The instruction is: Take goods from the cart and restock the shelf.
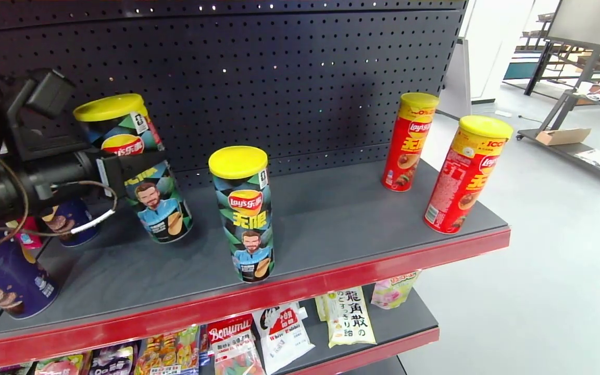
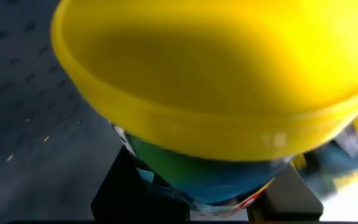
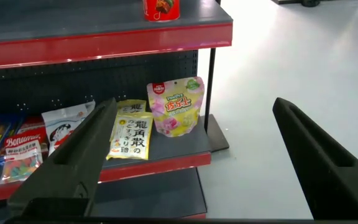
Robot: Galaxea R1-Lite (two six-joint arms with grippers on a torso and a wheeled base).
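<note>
At the far left of the shelf (image 1: 331,229), a matte dark-grey board with a glossy red front lip, stood a purple cardboard tube (image 1: 3,276). A smaller dark-blue tube (image 1: 68,221) sat behind it. A perforated dark metal back panel (image 1: 289,78) rose behind them.

Next came the held can (image 1: 159,208), a tall cylinder with a smooth printed green-and-blue wrap and a shiny yellow plastic lid (image 1: 110,107). It leaned with its top toward the left and its base was down at the board. Whether it bore on the board could not be told.

The middle can (image 1: 245,219), of the same make, stood upright near the front lip, well apart from the held one. Two slim red cans with yellow lids stood at the right end, the rear red can (image 1: 409,140) by the back panel and the front red can (image 1: 464,177) at the edge. Soft crinkled snack bags (image 1: 347,315) lay on the tier below.

The left gripper (image 1: 130,164) clasped the held can about its middle, its flat black fingers (image 2: 129,193) pressed on opposite sides well under the lid. The right gripper (image 3: 193,112) hung with its fingers spread wide, holding nothing, before the lower tier.
</note>
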